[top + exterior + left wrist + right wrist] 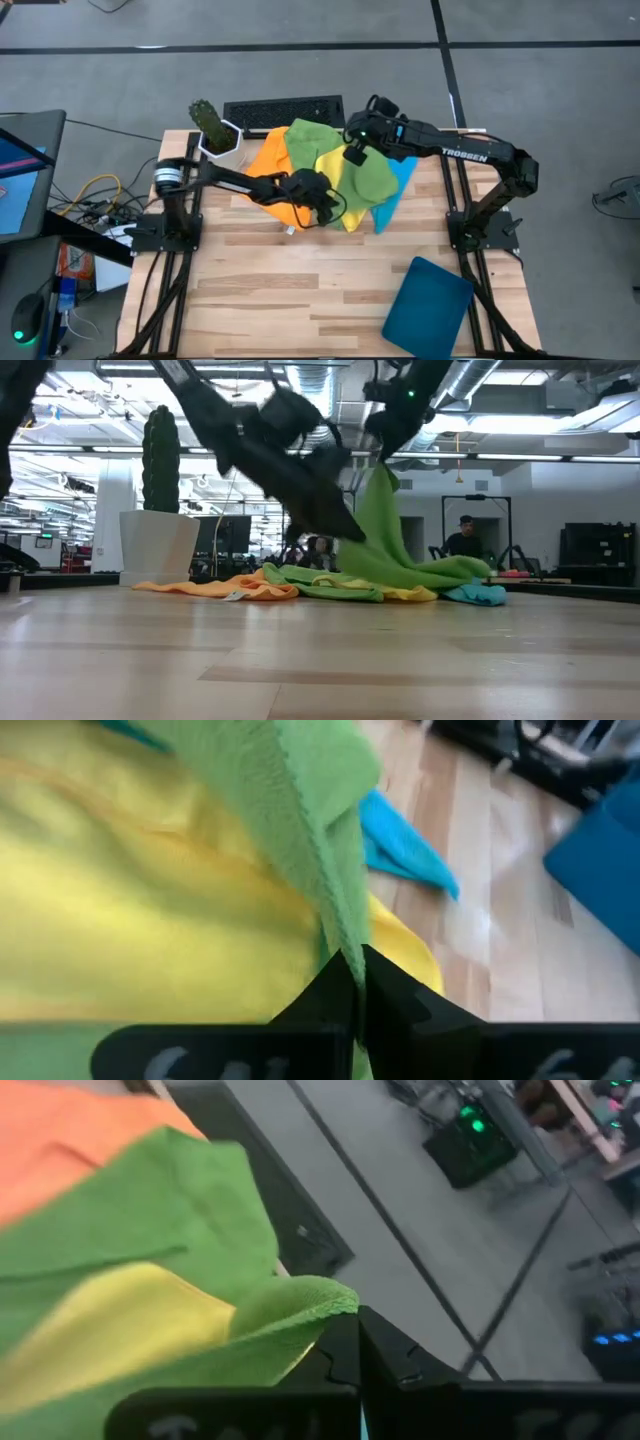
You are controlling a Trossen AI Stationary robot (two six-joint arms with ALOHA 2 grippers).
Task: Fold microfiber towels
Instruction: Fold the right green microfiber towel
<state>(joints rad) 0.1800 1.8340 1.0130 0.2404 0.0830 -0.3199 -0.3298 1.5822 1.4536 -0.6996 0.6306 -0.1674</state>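
- The dark teal tray lies flat on the wooden desk at about 5 o'clock from the desk's middle, near the front edge and well apart from the cloths.
- The left end effector sits just past the desk's middle, at the near edge of the cloth pile; its fingers are pressed together, pinching an edge of the green towel, as the left wrist view shows.
- In the low view that green towel hangs in a steep drape, lifted above the rest of the pile.
- The pile lies toward 12 o'clock: the orange towel at its 9 o'clock side, a second green towel toward the back, the yellow towel in the middle under the lifted green one, and the bright blue towel at the 3 o'clock side.
- The right end effector hovers over the far part of the pile, its fingers closed on a folded edge of the same green towel, held up off the desk.
- Behind the pile, at 11 o'clock, a cactus in a white pot stands beside a black keyboard along the desk's back edge.
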